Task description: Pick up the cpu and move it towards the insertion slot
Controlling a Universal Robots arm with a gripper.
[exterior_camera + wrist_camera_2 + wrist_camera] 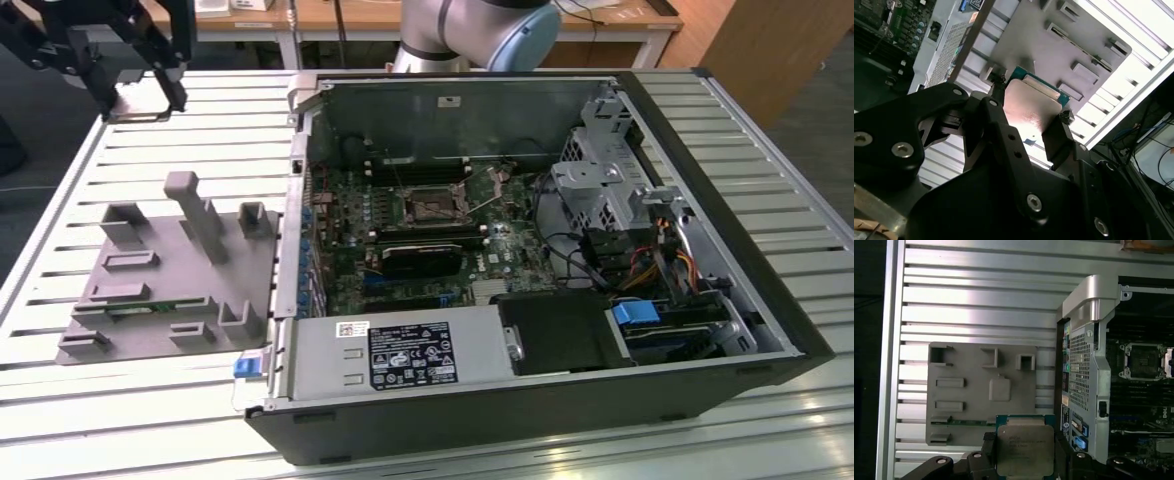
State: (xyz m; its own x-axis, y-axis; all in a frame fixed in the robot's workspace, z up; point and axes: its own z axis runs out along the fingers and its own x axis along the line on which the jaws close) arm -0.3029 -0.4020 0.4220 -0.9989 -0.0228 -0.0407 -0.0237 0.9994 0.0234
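Grip: black two-finger gripper (1025, 452) was clamped on the flat silver-topped square cpu (1025, 448) | Place: held above the grey plastic fixture plate (954, 410); square silver-framed insertion slot (1145, 360) well apart | Advice: keep chip level; travel slowly.

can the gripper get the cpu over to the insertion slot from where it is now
Probably yes. The gripper holds the cpu raised above the grey fixture plate. The case's side is open, and in the exterior view nothing covers the insertion slot.
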